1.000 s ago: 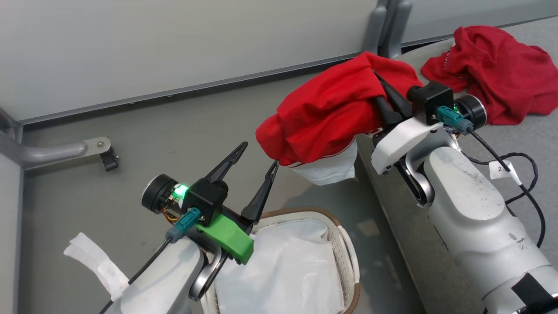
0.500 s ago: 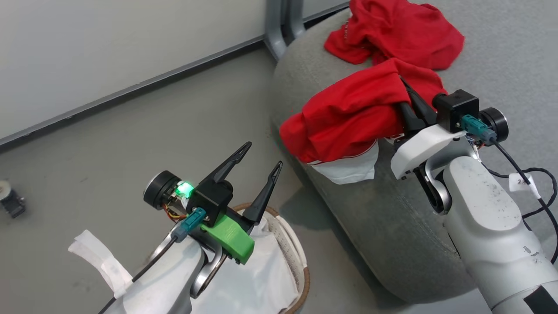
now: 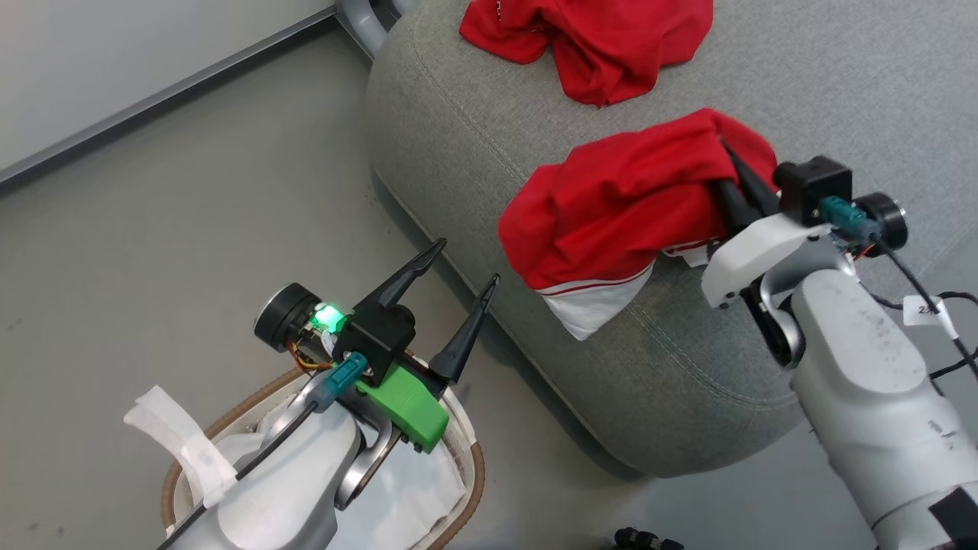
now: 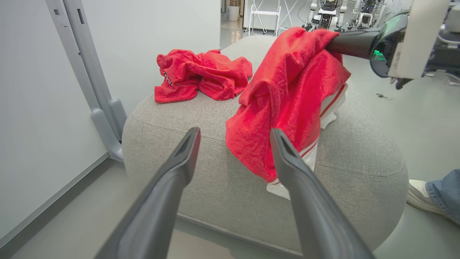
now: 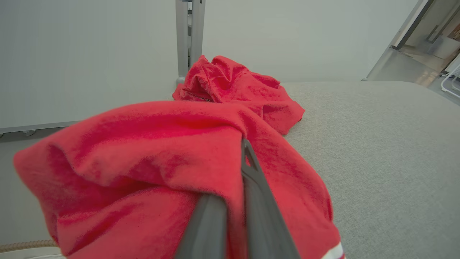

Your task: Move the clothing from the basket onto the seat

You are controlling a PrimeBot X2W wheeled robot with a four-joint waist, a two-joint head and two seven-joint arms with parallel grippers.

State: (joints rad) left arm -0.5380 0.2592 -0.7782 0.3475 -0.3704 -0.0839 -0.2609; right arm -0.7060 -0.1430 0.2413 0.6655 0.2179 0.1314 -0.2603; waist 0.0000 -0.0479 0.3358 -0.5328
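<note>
- The red garment [image 3: 611, 206], bunched, with white stripes and trim at its hem, hangs over the rounded edge of the seat [image 3: 474, 137].
- The right gripper [image 3: 730, 164] is clamped tight on its upper fold, likely to carry it inward before release.
- Another red garment [image 3: 603, 38] lies crumpled farther back on the seat.
- The left gripper [image 3: 469, 261], fingers spread and empty, hovers above the basket [image 3: 475, 473], probably ready for another pick.

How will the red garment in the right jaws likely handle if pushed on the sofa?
Probably floppy: the red garment drapes in folds from the right gripper. Likely light: one pinch holds it all. Pushed on the woven sofa, it would probably bunch, not slide.
</note>
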